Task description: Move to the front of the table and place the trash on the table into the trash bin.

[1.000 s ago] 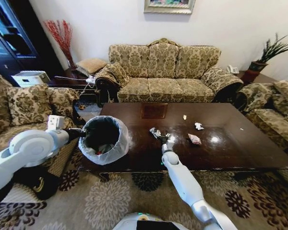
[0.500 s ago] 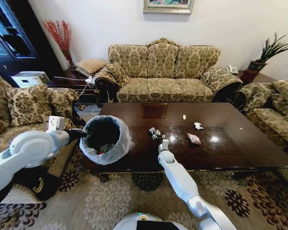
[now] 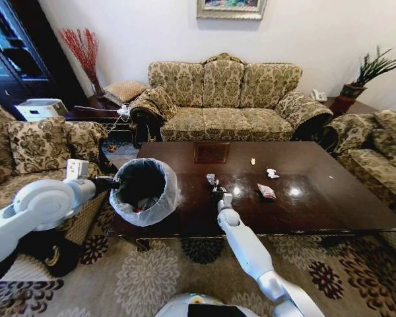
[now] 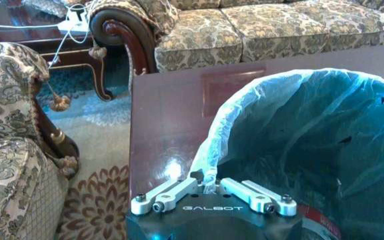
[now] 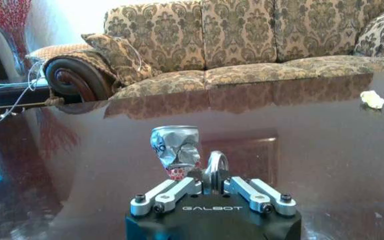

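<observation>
Holding the trash bin (image 3: 144, 191) by its bag-lined rim, my left hand (image 4: 209, 186) pinched the liner at the surface's (image 3: 330, 198) left end. My right hand (image 5: 211, 176) had its fingers closed on a crumpled silvery can (image 5: 176, 149). A pinkish wrapper (image 3: 266, 191), a white scrap (image 3: 272, 174) and a small pale bit (image 3: 253, 161) lay farther right, well apart. A sofa (image 3: 228, 99) stood behind.
</observation>
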Robot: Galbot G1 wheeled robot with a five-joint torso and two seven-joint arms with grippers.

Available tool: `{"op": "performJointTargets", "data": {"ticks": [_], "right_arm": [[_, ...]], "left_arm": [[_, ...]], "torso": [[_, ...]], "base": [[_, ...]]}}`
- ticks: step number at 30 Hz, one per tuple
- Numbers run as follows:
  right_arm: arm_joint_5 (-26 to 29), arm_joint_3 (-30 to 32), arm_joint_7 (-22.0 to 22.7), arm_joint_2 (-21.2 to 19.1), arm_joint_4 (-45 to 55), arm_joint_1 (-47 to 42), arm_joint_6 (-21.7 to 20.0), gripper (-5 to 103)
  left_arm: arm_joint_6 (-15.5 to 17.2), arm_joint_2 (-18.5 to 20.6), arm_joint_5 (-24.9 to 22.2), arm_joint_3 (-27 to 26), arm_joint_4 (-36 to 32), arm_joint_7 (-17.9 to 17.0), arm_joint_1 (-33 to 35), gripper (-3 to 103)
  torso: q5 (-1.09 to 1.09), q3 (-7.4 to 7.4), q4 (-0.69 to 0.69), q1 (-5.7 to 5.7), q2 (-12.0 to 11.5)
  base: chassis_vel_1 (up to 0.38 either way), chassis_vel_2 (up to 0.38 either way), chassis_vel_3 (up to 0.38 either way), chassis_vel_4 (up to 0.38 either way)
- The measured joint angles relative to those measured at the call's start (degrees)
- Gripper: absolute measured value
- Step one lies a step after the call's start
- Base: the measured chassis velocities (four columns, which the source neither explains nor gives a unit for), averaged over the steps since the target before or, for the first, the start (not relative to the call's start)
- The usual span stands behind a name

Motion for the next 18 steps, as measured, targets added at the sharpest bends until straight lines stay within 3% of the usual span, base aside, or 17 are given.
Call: {"op": "performJointTargets", "data": {"ticks": [5,9,10,12,16,18], "right_arm": [[-1.4,1.0,-0.4,-1.1,5.0,-2.6,-0.3,8],[-0.6,2.2,-1.8,-3.2,20.1,-7.2,1.7,8],[-0.6,2.2,-1.8,-3.2,20.1,-7.2,1.7,8],[-0.8,1.3,-2.8,-4.2,30.9,-9.0,2.4,8],[1.5,-3.3,-3.4,-5.4,48.0,-10.4,-1.3,8],[1.8,-5.0,-3.4,-5.4,51.4,-10.4,-2.5,8]], "left_arm": [[0.0,0.0,0.0,-0.2,0.0,0.0,0.0,1],[0.1,0.5,-0.2,-0.3,1.3,-0.1,0.2,1],[0.1,0.5,-0.2,-0.3,1.3,-0.1,0.2,1],[0.1,1.2,-1.5,0.0,2.5,-0.6,0.4,1],[0.5,2.5,-4.8,0.0,3.2,-1.6,-0.2,1],[0.7,3.0,-5.8,-0.2,3.1,-2.0,-0.3,1]], "torso": [[0.01,0.02,0.01,0.01,0.0],[-0.01,0.01,-0.01,0.01,0.0],[-0.01,0.01,-0.01,0.01,0.0],[-0.01,0.01,-0.01,0.01,0.0],[-0.03,0.0,0.0,0.0,0.0],[-0.04,-0.01,0.0,0.0,0.0]], "base": [[0.0,0.0,0.0,0.0],[0.0,0.0,0.0,0.0],[0.0,0.0,0.0,0.0],[0.0,0.0,0.0,0.0],[0.0,0.0,0.0,0.0],[0.0,0.0,0.0,0.0]]}}
